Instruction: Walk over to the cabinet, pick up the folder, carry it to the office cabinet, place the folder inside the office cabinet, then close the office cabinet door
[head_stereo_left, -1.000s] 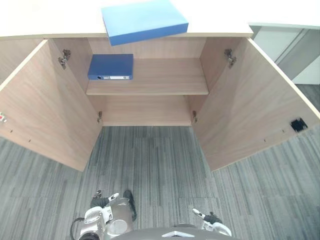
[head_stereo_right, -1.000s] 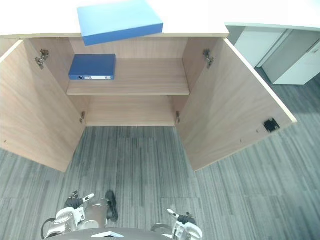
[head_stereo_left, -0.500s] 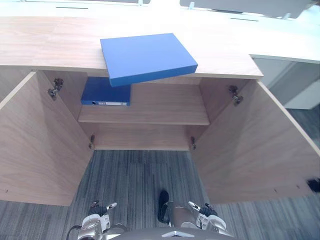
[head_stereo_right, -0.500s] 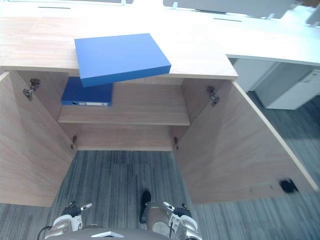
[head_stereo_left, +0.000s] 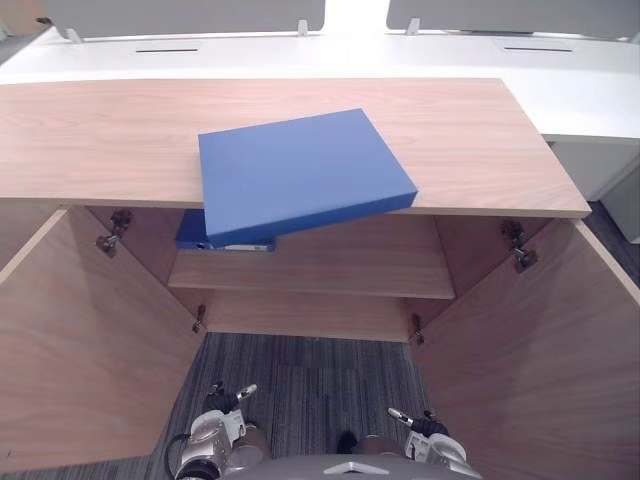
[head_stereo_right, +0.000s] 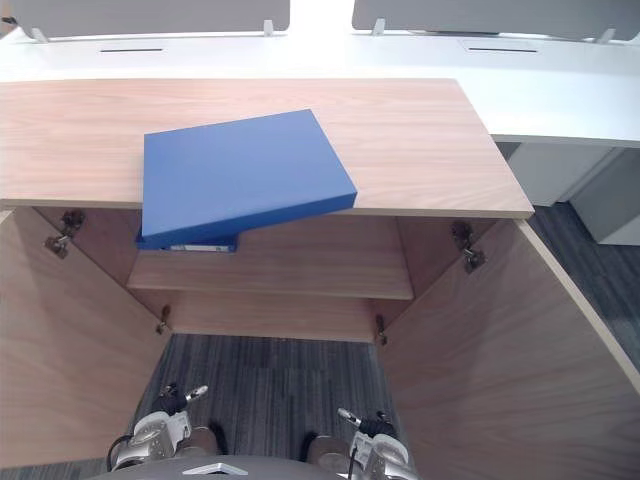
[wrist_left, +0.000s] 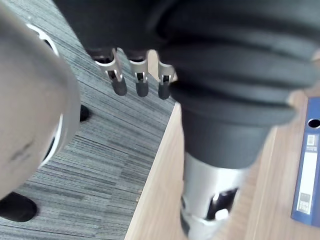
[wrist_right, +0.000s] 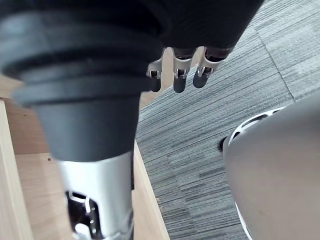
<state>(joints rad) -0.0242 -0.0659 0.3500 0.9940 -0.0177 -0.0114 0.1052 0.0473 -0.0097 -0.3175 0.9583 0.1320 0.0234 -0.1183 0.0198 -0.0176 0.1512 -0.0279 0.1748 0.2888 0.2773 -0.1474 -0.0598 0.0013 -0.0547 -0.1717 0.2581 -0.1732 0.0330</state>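
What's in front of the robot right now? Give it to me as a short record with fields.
Cabinet: wooden cabinet, left door and right door both open
On top: blue folder, lying askew, overhanging the front edge
Inside: darker blue binder at the left end of the shelf
Left hand: left hand low over the carpet, fingers relaxed, holding nothing
Right hand: right hand low, fingers relaxed, holding nothing
Stage: folder not yet picked up

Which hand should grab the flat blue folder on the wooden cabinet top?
Left, likely: the flat blue folder lies left of centre, overhanging the wooden cabinet top above the left hand; the right hand hangs farther off. Both are open.
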